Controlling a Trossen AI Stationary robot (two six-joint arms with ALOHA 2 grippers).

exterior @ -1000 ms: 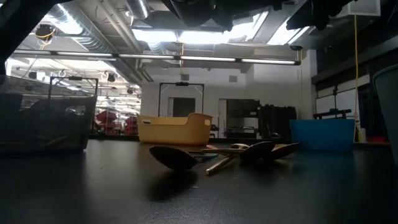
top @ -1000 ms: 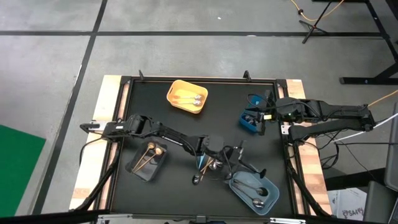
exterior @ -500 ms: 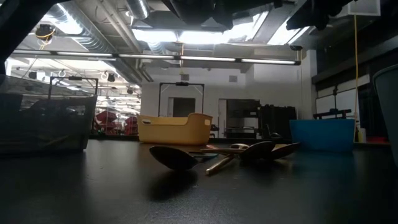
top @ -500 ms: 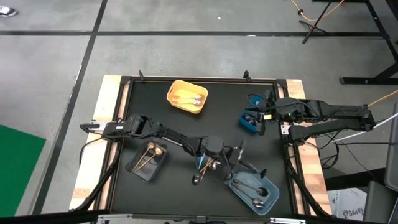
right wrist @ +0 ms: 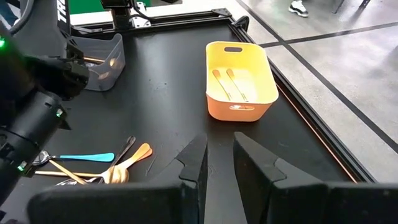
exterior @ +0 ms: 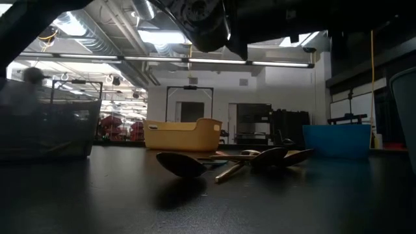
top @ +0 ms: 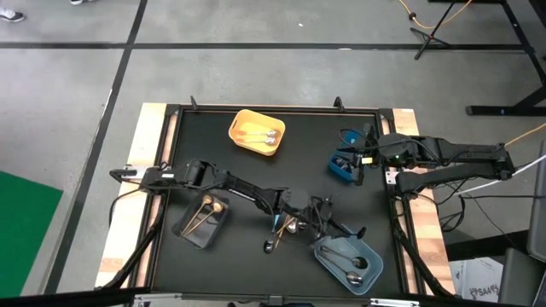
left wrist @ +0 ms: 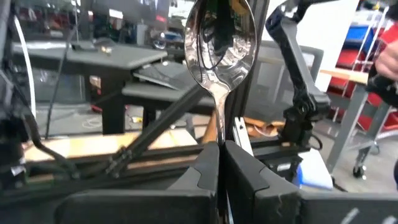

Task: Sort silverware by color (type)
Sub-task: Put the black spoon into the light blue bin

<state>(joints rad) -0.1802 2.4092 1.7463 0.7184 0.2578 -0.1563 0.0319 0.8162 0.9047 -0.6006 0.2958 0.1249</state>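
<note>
The left claw (left wrist: 219, 163) is pinched tight on the handle of a silver spoon (left wrist: 219, 43), which stands straight up from the fingers with its bowl on top. From above, that arm reaches across the middle of the black surface (top: 222, 162) to a spot near the grey-blue bin (top: 346, 260), right over the loose pile of cutlery (top: 283, 230).

That pile lies between the clear bin (top: 205, 219) and the grey-blue bin: a light-blue handled piece (right wrist: 84, 157), an orange-handled spoon (right wrist: 132, 155) and some gold ones, overlapping each other. The yellow bin (top: 256, 132) near the far edge holds two pale spoons. The clear bin holds gold pieces, and the grey-blue bin has dark spoons in it.

The right claw (right wrist: 219, 157) waits at the right side beside the blue bin (top: 343, 165), its fingers set a narrow gap apart with nothing between them.
</note>
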